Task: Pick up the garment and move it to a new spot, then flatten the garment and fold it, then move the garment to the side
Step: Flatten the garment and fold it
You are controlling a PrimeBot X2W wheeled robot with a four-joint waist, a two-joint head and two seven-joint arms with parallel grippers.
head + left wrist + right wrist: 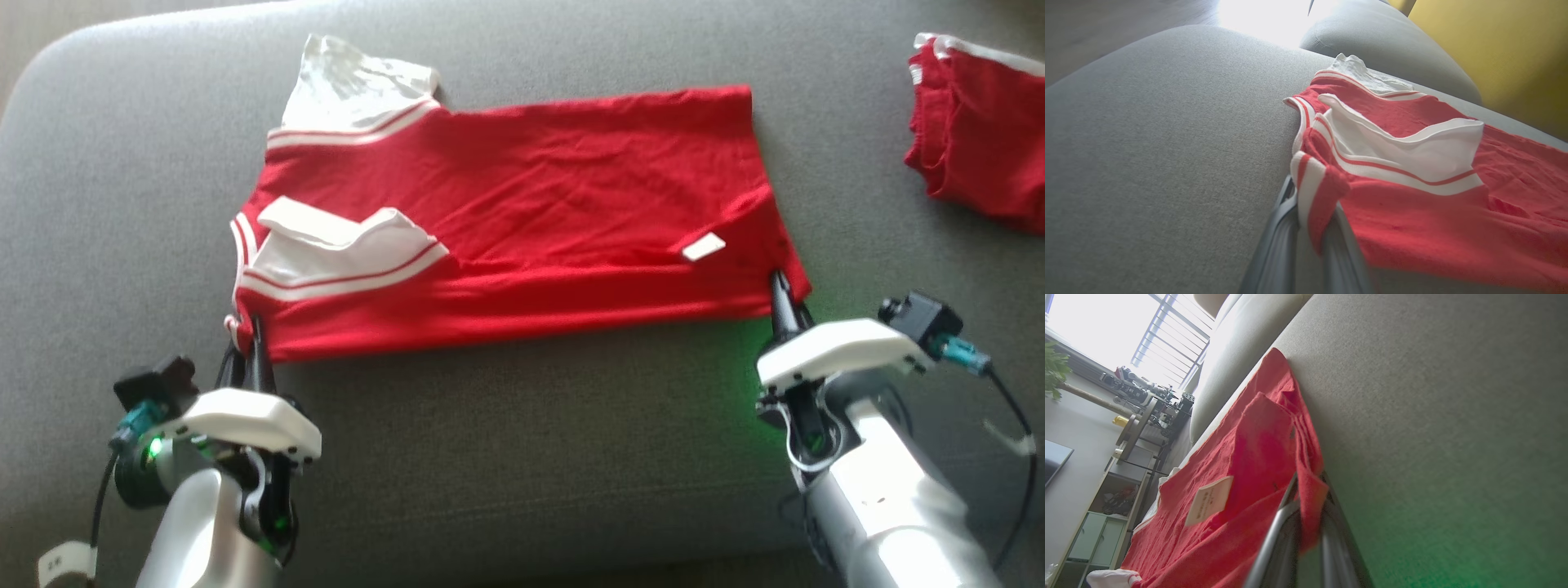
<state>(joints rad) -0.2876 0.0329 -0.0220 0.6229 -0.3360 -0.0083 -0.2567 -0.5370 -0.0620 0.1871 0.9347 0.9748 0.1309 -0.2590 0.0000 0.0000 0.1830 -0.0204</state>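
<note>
The red shirt [522, 204] lies on the grey sofa seat [522, 457]. On the near side of the shirt the seat is bare, so a hand could pass there. The left gripper [251, 335] stands at the shirt's near left corner and the right gripper [781, 294] at its near right corner, each pinching the cloth. Left of the shirt the seat is bare too. Right of the shirt comes a bare gap, then a second red garment [980, 139]. Past the shirt's far side a rounded grey cushion [1392, 45] rises.
</note>
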